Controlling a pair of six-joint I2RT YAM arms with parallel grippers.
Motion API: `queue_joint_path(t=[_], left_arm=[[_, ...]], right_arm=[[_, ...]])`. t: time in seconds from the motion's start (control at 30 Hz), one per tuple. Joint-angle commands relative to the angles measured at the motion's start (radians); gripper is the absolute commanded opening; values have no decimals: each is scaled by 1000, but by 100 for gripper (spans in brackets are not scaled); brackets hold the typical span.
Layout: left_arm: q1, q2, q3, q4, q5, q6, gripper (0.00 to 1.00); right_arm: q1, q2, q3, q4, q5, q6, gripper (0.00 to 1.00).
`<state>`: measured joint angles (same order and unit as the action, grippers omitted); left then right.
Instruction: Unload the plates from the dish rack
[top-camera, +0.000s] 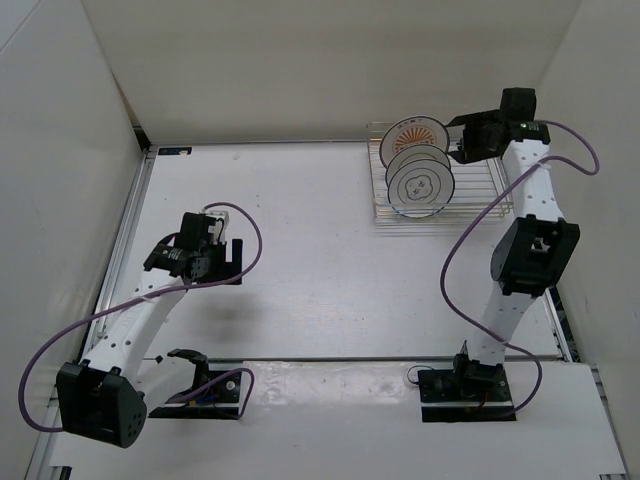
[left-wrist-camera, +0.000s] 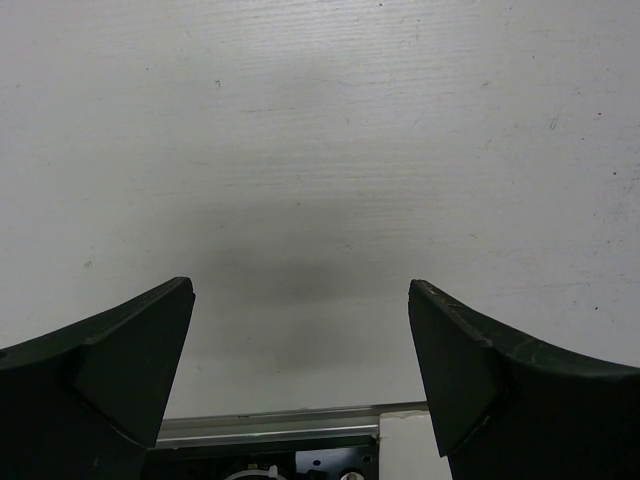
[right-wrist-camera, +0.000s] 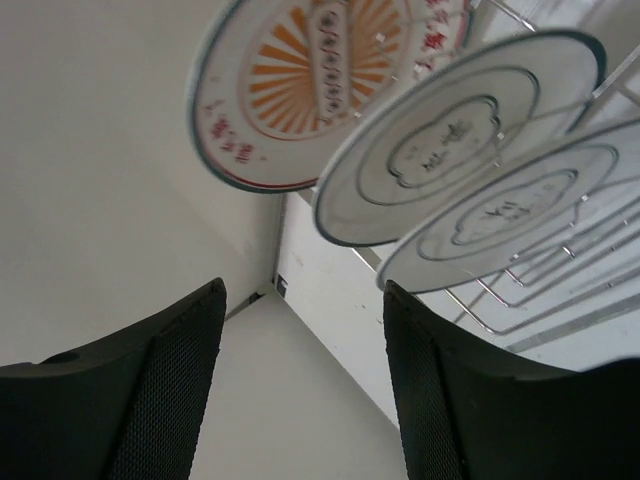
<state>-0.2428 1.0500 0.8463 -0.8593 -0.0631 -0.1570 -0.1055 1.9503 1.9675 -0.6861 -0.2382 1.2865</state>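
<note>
The silvery wire dish rack (top-camera: 482, 190) stands at the back right of the table. Three white plates stand upright in it: the orange sunburst plate (top-camera: 415, 132) at the back, a black-ringed plate (top-camera: 418, 160) in the middle and another black-ringed plate (top-camera: 420, 188) in front. My right gripper (top-camera: 462, 142) is open and empty, just right of the back plates and touching none. In the right wrist view its open gripper (right-wrist-camera: 305, 300) sits below the sunburst plate (right-wrist-camera: 300, 80), the middle plate (right-wrist-camera: 450, 140), the front plate (right-wrist-camera: 520, 215) and the rack wires (right-wrist-camera: 560, 285). My left gripper (top-camera: 222, 262) is open and empty over bare table at the left (left-wrist-camera: 300, 300).
White walls enclose the table at the back and both sides, and the rack stands close to the back right corner. A metal rail (left-wrist-camera: 270, 425) and a raised white strip (top-camera: 330, 385) run along the near edge by the arm bases. Purple cables loop off both arms.
</note>
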Motion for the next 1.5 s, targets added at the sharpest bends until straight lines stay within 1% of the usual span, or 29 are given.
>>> queue_joint_path(t=[0.0,0.13,0.37,0.5,0.83,0.97,1.0,1.03,1.07,1.13,1.17,1.27,1.33,1.37,1.47], left_arm=[[-4,-8,31,-26,-21,14,100],[-3,4,33,-24,-27,16,100],[-3,33,53,-21,-26,25,100],[-4,44,60,-15,-27,31,100],[-4,47,63,-24,-55,45,100],[-3,47,57,-21,-61,45,100],[-3,47,54,-20,-63,45,100],[-3,51,54,-18,-63,45,100],[-6,48,54,-17,-64,45,100],[-3,50,48,-11,-64,40,100],[-4,50,45,-7,-64,39,100],[-4,48,40,-1,-64,37,100],[-3,44,36,-1,-67,36,100],[-3,45,36,-1,-67,34,100],[-3,39,28,-3,-72,34,100]], right_arm=[[33,24,45,-104,-21,48,67],[52,56,44,-139,-33,65,67],[73,107,37,-86,-41,93,67],[78,137,44,-93,-21,122,64],[82,199,47,-89,2,128,63],[82,213,45,-89,-4,129,60],[81,213,44,-92,-10,129,56],[81,210,41,-92,-15,126,51],[81,205,37,-95,-19,122,51],[78,199,22,-92,-27,117,46],[79,193,16,-93,-35,111,46],[75,182,-18,-92,-62,108,35],[75,171,-28,-87,-78,103,31],[73,168,-35,-89,-82,100,27],[73,150,-39,-92,-87,93,22]])
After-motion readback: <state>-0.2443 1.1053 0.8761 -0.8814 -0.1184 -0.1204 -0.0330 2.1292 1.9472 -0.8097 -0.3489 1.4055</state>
